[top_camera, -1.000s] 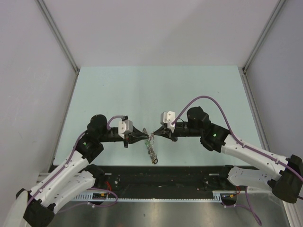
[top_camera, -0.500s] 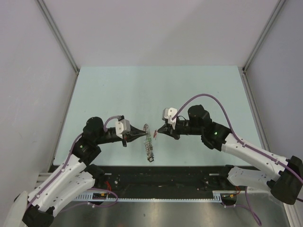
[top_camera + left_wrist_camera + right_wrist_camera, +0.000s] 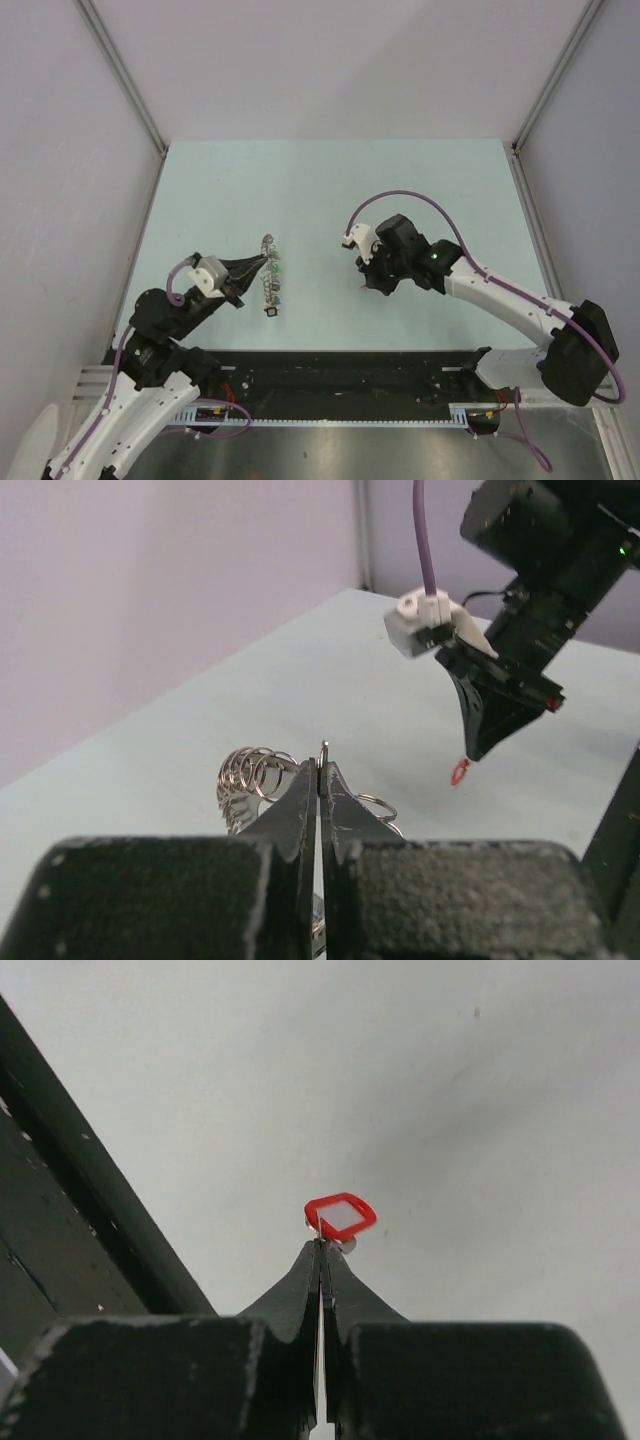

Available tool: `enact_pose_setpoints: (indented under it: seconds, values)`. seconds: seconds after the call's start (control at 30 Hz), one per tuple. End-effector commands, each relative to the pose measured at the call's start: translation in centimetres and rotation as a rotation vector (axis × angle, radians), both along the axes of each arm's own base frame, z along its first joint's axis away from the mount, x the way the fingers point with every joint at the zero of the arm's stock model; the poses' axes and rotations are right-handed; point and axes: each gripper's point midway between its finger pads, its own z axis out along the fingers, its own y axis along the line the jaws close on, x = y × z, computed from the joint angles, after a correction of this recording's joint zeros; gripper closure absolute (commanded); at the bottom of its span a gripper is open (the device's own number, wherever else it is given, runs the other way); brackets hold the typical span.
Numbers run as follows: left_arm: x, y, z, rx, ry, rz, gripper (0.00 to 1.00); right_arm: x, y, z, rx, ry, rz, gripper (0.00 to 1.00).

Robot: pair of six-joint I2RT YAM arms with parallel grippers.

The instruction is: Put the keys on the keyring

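The keyring (image 3: pixel 270 282) hangs edge-on from my left gripper (image 3: pixel 260 266), which is shut on its grey ring, above the table's front left. In the left wrist view the ring's edge (image 3: pixel 324 750) stands between the shut fingertips, with small key loops (image 3: pixel 252 773) fanned to the left. My right gripper (image 3: pixel 366 282) points down to the right of the ring, well apart from it. It is shut on the small silver key with the red tag (image 3: pixel 340 1216), held above the table. The red tag also shows in the left wrist view (image 3: pixel 459 773), below the right gripper (image 3: pixel 478 750).
The pale green table (image 3: pixel 330 190) lies between white walls with grey corner posts. A black rail (image 3: pixel 340 372) runs along the near edge between the arm bases. The right arm's purple cable (image 3: pixel 400 196) arcs above its wrist.
My left gripper has drawn back to the left with the keyring. My right gripper has pulled away from the ring, moved right and tipped downward, still holding the red-tagged key.
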Motion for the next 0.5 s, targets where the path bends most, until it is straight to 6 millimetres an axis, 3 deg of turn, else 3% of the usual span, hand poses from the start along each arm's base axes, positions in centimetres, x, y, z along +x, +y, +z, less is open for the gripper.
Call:
enact_pose_setpoints:
  seconds: [0.0,0.13,0.27,0.47]
  values:
    - [1.0,2.2,0.4,-0.067,0.011,0.137,1.0,0.4,-2.8,-1.6,-0.21,0.071,-0.083,1.0]
    - [1.1,2.8,0.4,-0.066,-0.011,0.167,1.0,1.1,-2.7,-3.9,-0.311,0.125,-0.084,1.0]
    - [1.4,3.4,0.2,-0.053,-0.017,0.205,1.0,2.6,-0.8,-6.5,-0.342,0.146,-0.072,1.0]
    - [1.5,3.5,0.1,-0.052,-0.022,0.214,1.0,4.5,1.8,-8.5,-0.329,0.148,-0.056,1.0]
